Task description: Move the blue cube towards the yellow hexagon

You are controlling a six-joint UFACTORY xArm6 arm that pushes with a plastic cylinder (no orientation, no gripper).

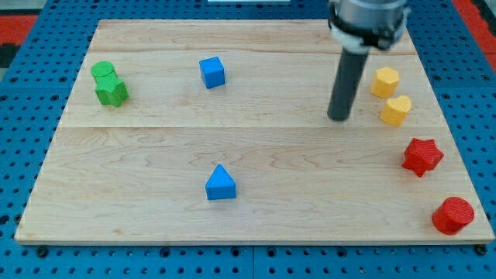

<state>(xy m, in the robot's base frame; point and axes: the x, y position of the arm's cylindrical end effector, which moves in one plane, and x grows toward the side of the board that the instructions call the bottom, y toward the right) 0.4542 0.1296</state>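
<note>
Blue cube (211, 72): sits in the upper left part of the wooden surface (256, 163), alone, nothing touching it.
Yellow hexagon (384, 81): near the view's right edge, upper part, with a yellow heart (395, 110) just below it, close or touching.
My tip (339, 118): rests just left of the two yellow blocks, well apart from the blue cube and on its far, right-hand side.
Jaws: none on this arm; it ends in a bare rod and holds nothing.
Risk, approach: the tip stands on the wrong side; going straight at the cube would likely push it leftward, away from the hexagon.
Risk, push: an off-centre contact could spin the cube and let it slip off the rod.
Risk, arrival: overshoot may knock the hexagon or heart.
Bystanders: blue triangle (221, 184), green blocks (109, 84), red star (421, 156), red cylinder-like block (452, 215) lie off the likely path.
</note>
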